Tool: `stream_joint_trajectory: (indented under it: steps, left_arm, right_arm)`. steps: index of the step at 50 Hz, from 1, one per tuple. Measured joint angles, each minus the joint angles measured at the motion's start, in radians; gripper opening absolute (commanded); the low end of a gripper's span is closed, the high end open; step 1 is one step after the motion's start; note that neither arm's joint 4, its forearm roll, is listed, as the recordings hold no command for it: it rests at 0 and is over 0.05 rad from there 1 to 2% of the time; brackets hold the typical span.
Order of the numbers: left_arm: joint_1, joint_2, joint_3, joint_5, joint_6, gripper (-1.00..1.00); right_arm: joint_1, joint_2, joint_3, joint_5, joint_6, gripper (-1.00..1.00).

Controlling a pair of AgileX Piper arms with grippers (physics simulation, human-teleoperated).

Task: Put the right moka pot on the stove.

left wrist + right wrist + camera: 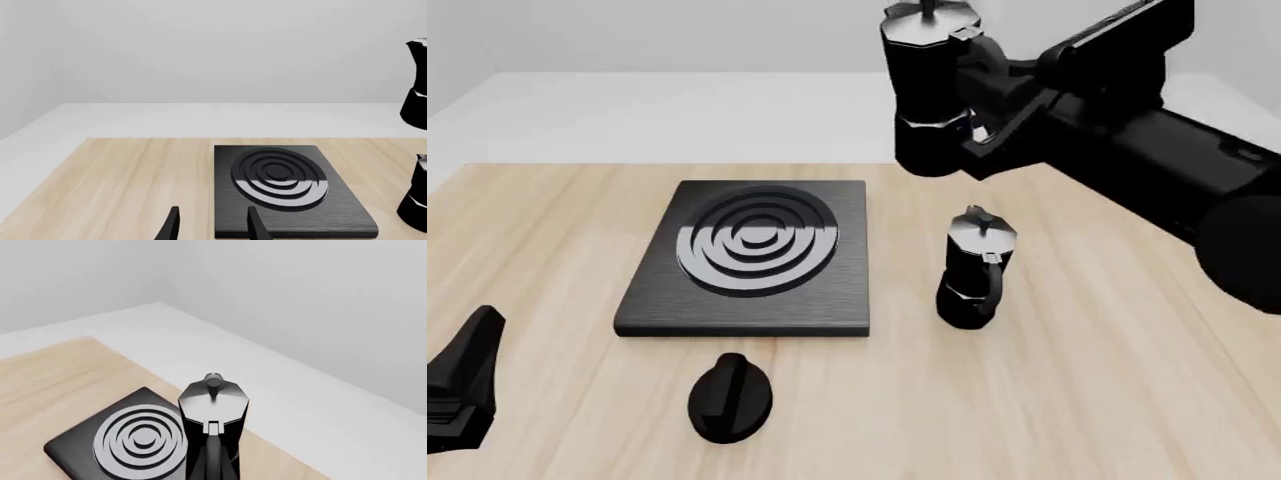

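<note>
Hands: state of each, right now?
Left hand: open, holding nothing.
Right hand: closed on the right moka pot, held up in the air.

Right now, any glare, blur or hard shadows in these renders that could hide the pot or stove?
Front view: sharp, even light, only a faint soft shadow under the stove; the right gripper and the lifted right moka pot merge black on black. Right wrist view: crisp, the pot's lid has a mild sheen. Left wrist view: no blur, burner rings shade from grey to black, both pots cropped at the edge.
</note>
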Motion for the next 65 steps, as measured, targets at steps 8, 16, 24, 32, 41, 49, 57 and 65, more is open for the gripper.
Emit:
stream_joint_trajectory:
  steps: [8,16,24,32,41,49,57,65]
  left_arm:
    - [0.0,0.0,0.0,0.0,0.0,1.0]
    - [0.0,0.0,0.0,0.0,0.0,1.0]
    - [0.0,0.0,0.0,0.0,0.0,1.0]
    - [0.0,0.0,0.0,0.0,0.0,1.0]
    - [0.0,0.0,0.0,0.0,0.0,1.0]
    - [0.0,0.0,0.0,0.0,0.0,1.0]
    - [0.0,0.0,0.0,0.0,0.0,1.0]
    - [0.0,0.0,0.0,0.0,0.0,1.0]
  right_arm:
    - [0.03,0.093,-0.032,-0.052,0.0,-1.0]
    - [0.053,0.172,-0.058,-0.095,0.016,-1.0]
    - [0.073,0.242,-0.084,-0.133,0.029,-1.0]
    - [0.09,0.308,-0.113,-0.164,0.04,-1.0]
    - [0.109,0.375,-0.145,-0.195,0.058,-1.0]
    - [0.127,0.422,-0.168,-0.22,0.077,-1.0]
    - [0.146,0.462,-0.177,-0.258,0.099,-1.0]
    - [0.165,0.505,-0.191,-0.289,0.115,-1.0]
